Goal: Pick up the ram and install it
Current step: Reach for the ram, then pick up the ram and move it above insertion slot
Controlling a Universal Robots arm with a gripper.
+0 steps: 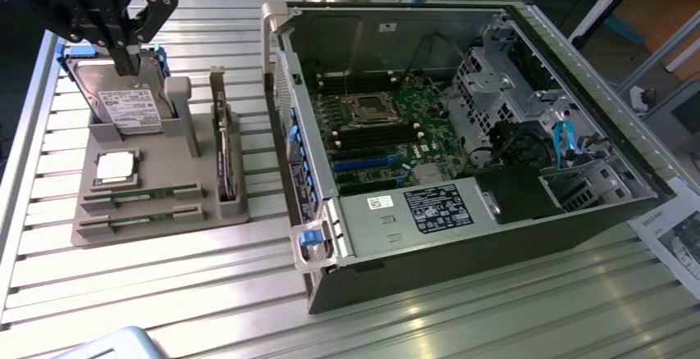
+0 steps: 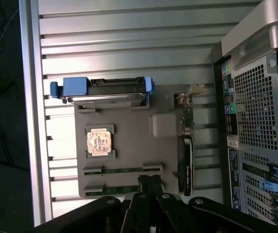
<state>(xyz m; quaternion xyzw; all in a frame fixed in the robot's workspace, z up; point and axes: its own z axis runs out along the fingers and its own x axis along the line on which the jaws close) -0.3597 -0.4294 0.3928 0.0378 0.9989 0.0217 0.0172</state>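
Two ram sticks lie edge-up in slots at the near end of a grey holder (image 1: 164, 170): one ram stick (image 1: 144, 194) (image 2: 123, 170) and a second (image 1: 140, 217) (image 2: 117, 188) beside it. My black gripper (image 1: 127, 68) (image 2: 151, 180) hangs high above the holder, over its hard-drive end in the exterior view. Its fingers are pressed together and hold nothing. In the wrist view the fingertips sit just past one end of the sticks. The open computer case (image 1: 460, 129) lies on the exterior view's right, with its motherboard (image 1: 378, 134) exposed.
The holder also carries a hard drive (image 1: 129, 109) (image 2: 105, 90) with blue rails, a square silver processor (image 1: 116, 167) (image 2: 100, 141) and an upright dark expansion card (image 1: 225, 162) (image 2: 185, 165). All of it rests on a slatted metal table (image 1: 164, 293). The case's rear panel (image 2: 260, 136) stands close beside the holder.
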